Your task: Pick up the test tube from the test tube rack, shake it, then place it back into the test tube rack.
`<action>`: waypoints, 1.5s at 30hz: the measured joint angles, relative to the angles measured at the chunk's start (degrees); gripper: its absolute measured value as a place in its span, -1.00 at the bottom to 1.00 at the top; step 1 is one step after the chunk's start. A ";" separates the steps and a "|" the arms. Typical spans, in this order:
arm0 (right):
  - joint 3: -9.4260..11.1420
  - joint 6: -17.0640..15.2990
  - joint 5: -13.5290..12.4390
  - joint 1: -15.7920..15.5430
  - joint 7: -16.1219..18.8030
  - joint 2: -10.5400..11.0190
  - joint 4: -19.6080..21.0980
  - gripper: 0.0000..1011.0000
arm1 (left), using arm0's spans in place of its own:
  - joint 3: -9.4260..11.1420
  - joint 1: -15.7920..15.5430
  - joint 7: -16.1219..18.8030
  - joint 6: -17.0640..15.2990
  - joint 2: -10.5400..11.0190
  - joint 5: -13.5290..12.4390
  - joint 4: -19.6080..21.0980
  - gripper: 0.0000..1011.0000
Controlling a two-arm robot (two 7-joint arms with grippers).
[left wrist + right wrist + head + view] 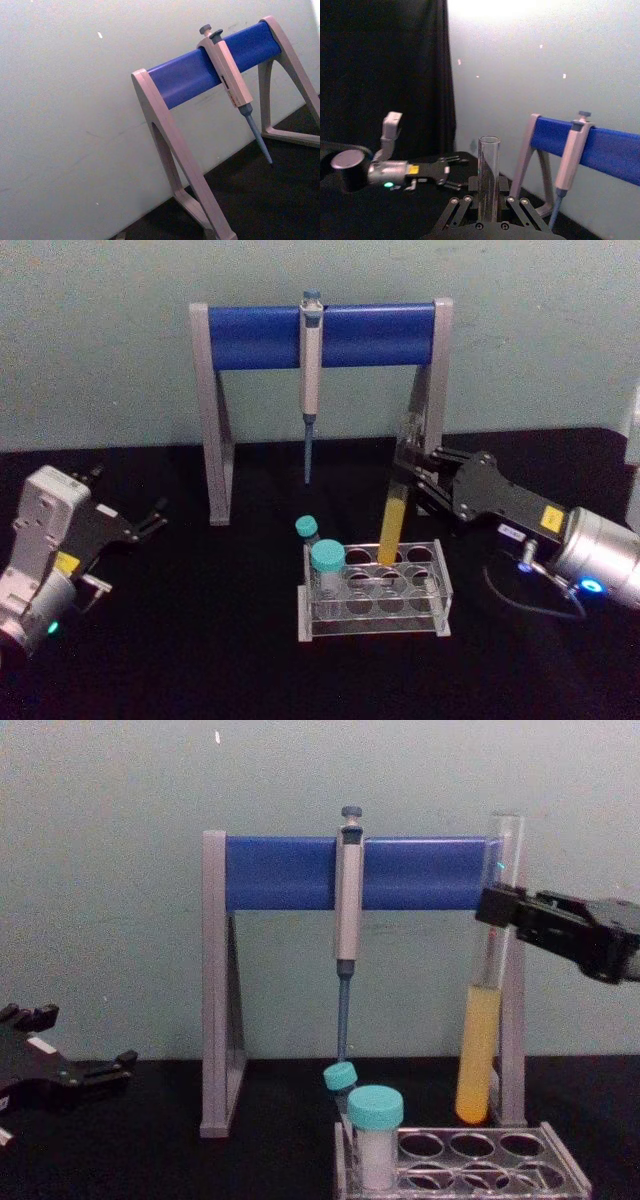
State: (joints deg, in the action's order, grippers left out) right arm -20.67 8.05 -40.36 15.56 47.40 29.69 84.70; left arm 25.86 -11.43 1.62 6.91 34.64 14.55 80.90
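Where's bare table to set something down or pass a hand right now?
Free: table front-left, between the left gripper and the test tube rack; also front-right, past the rack. Crowded: the rack's left end holds two teal-capped vials; over its back row the right gripper grips the test tube, with the pipette hanging behind.

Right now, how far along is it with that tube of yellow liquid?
Done: the tube is out of the rack, its bottom just above the holes. In hand: the right end effector grips its upper part. Whether it's been shaken can't be told. Left: setting it back in a hole. The left end effector sits idle.
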 joint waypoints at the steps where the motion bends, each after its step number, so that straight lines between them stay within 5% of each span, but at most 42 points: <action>1: 0.00 -0.06 -0.34 -0.21 0.44 0.44 0.24 -0.55 | 0.00 0.00 0.00 0.00 0.00 0.00 0.00 0.98; 11: 1.00 -0.42 -1.60 -3.56 0.94 6.80 3.72 -0.55 | 0.00 0.00 0.00 0.00 0.00 0.00 0.00 0.98; 19: 3.67 -0.81 -2.41 -6.65 -4.99 9.61 4.97 -0.55 | 0.00 0.00 0.00 0.00 0.00 0.00 0.00 0.98; 24: 4.94 0.09 -1.49 -7.29 -9.53 8.63 4.96 -0.55 | 0.00 0.00 0.00 0.00 0.00 0.00 0.00 0.98; 33: 4.90 1.05 6.70 -6.14 -18.51 4.86 5.09 -0.55 | 0.00 0.00 0.00 0.00 0.00 0.00 0.00 0.98; 38: 3.69 1.08 9.58 -3.98 -19.56 2.36 3.71 -0.55 | 0.00 0.00 -0.01 0.00 0.00 0.00 0.00 0.98; 45: 2.51 0.87 10.15 -1.64 -17.36 -0.33 1.67 -0.55 | 0.00 0.00 0.00 0.00 0.00 0.00 0.00 0.98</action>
State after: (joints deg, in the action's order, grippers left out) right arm -18.16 8.92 -30.21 13.92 30.05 29.37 86.37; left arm 25.86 -11.43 1.62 6.91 34.64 14.55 80.90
